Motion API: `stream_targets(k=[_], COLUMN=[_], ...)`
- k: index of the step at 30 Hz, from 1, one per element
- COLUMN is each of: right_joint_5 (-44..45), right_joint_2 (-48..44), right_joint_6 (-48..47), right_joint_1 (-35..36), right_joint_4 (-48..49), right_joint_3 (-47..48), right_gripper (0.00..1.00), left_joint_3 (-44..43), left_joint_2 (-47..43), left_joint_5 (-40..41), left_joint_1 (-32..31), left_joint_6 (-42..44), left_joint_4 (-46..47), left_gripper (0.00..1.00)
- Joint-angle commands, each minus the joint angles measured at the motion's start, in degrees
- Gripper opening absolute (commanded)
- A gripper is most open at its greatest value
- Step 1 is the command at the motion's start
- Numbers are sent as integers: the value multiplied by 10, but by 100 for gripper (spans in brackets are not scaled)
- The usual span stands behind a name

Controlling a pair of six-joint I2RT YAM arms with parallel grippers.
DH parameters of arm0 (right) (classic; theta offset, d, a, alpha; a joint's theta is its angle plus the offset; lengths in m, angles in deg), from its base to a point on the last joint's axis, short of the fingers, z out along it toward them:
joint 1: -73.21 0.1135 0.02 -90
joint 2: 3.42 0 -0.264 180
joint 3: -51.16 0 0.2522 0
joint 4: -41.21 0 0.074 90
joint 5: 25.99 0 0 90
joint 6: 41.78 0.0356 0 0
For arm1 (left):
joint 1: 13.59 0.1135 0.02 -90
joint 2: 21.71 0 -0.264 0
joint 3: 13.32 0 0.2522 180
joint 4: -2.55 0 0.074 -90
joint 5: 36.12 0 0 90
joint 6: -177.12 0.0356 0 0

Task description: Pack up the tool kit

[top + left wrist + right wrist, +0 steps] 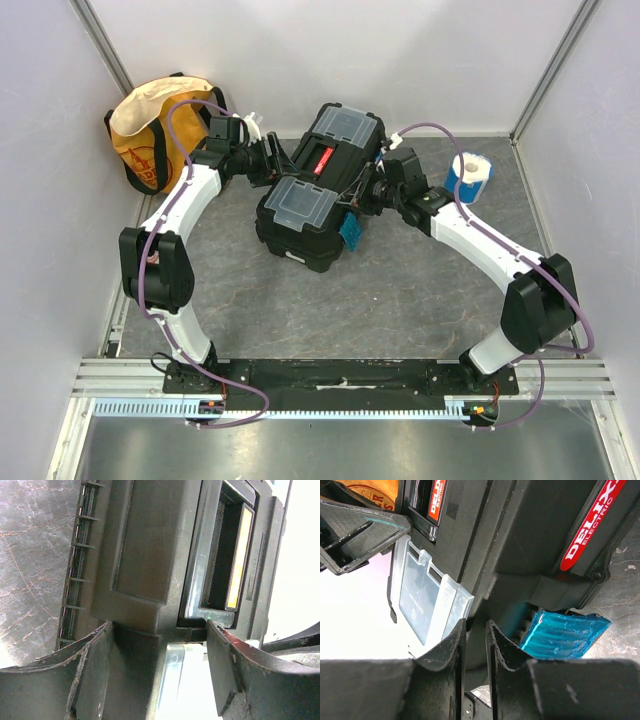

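The tool kit (320, 190), a black plastic toolbox with a red-marked handle and two clear-lidded compartments, lies at an angle in the middle of the table. My left gripper (268, 158) is at its far-left side. In the left wrist view this gripper (160, 630) is open wide, its fingers either side of a black edge block of the tool kit (140, 555). My right gripper (368, 195) is pressed to the box's right side. In the right wrist view the right gripper (476, 625) has only a narrow gap between its jaws, set against the tool kit (520, 540) beside a blue latch (565, 635) that hangs loose.
A yellow-orange fabric bag (150, 135) stands at the back left against the wall. A blue and white roll (470, 175) sits at the back right. White walls and metal posts close in the table on three sides.
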Motion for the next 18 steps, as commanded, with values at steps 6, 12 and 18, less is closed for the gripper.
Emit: stream_targets(k=[6,12,18], right_joint_5=[36,114,157], right_joint_2=[-18,-63,-96], right_joint_6=[-24,-41,-83], right_joint_1=[6,3,-15], right_joint_4=[0,0,-50], right_joint_3=[-28,-3,22], right_gripper=[27,33,38], left_joint_3=[32,-16,-67], left_joint_2=[41,35,9], left_joint_5=[-30,-4,37], left_joint_1=[-20,-11,17], left_joint_6=[-12,-5,-15], left_joint_4=[-101,-127,-137], left_gripper=[71,72,73])
